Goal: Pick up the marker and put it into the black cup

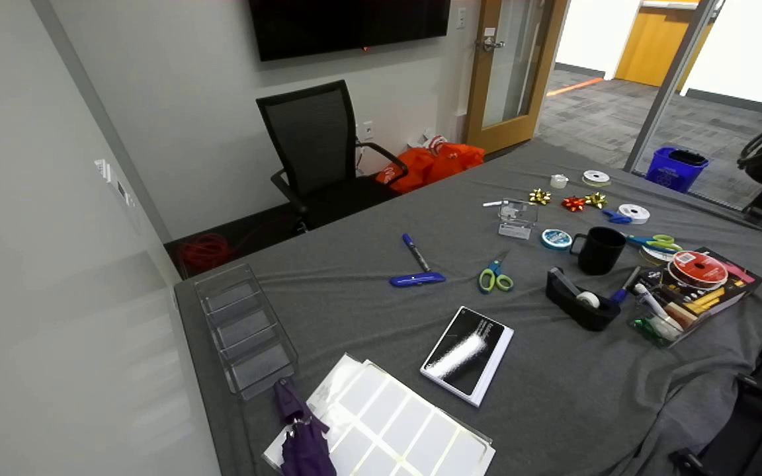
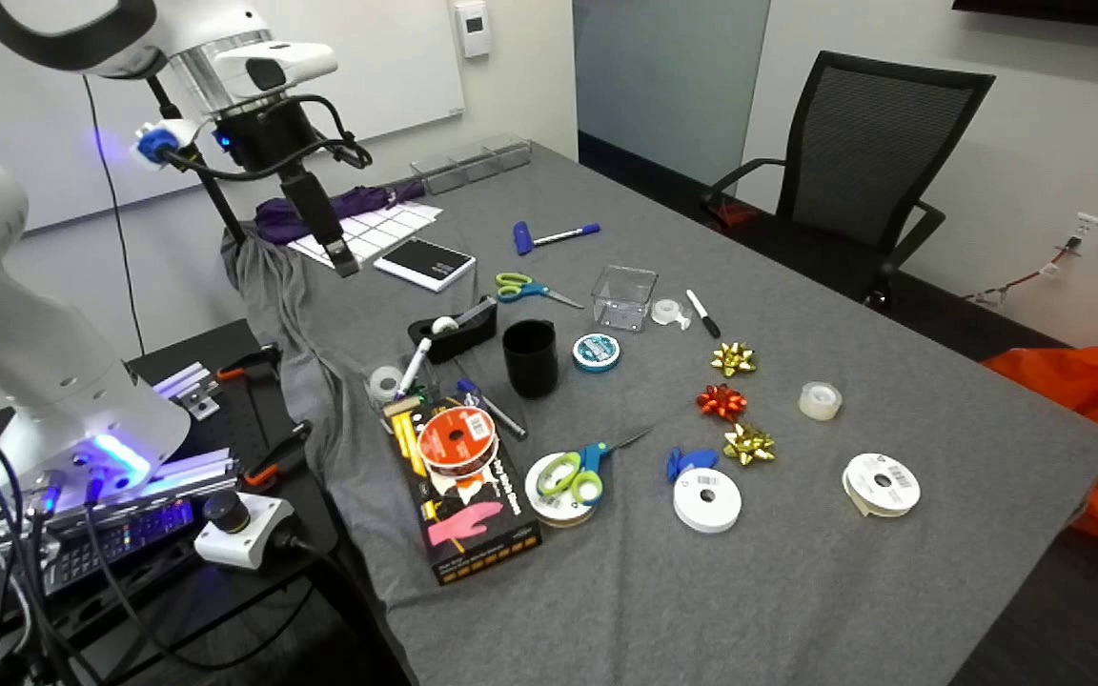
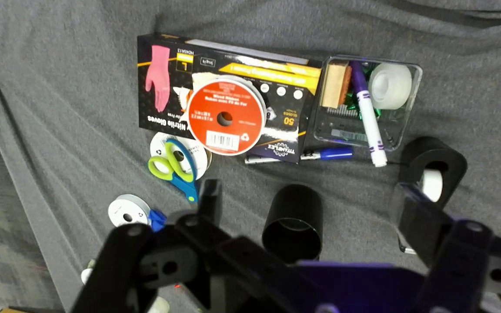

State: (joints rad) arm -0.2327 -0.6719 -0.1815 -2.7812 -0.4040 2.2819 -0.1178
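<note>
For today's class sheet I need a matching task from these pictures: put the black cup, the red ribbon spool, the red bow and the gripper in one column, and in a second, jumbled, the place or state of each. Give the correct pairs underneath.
Column one
1. black cup
2. red ribbon spool
3. red bow
4. gripper

Column two
A. between two gold bows
B. open, up in the air
C. standing upright, mouth facing up
D. on top of the glove box

Pairs: 1-C; 2-D; 3-A; 4-B
</note>
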